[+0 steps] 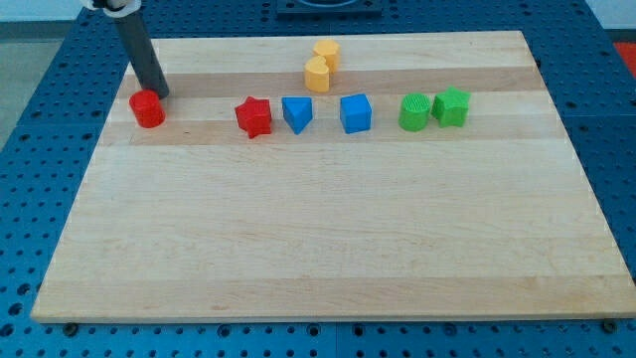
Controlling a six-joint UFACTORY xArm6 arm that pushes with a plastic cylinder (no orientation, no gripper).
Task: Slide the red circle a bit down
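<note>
The red circle (147, 108) sits near the board's left edge, in the upper part of the view. My tip (159, 93) is just above and slightly right of it, touching or nearly touching its upper right rim. The dark rod slants up to the view's top left. A red star (254, 116) lies to the right of the red circle, in the same row.
In the same row to the right lie a blue triangle-like block (296, 113), a blue cube (356, 113), a green round block (414, 111) and a green star (452, 105). Two yellow blocks (321, 66) touch each other near the top. The wooden board (328, 249) rests on a blue perforated table.
</note>
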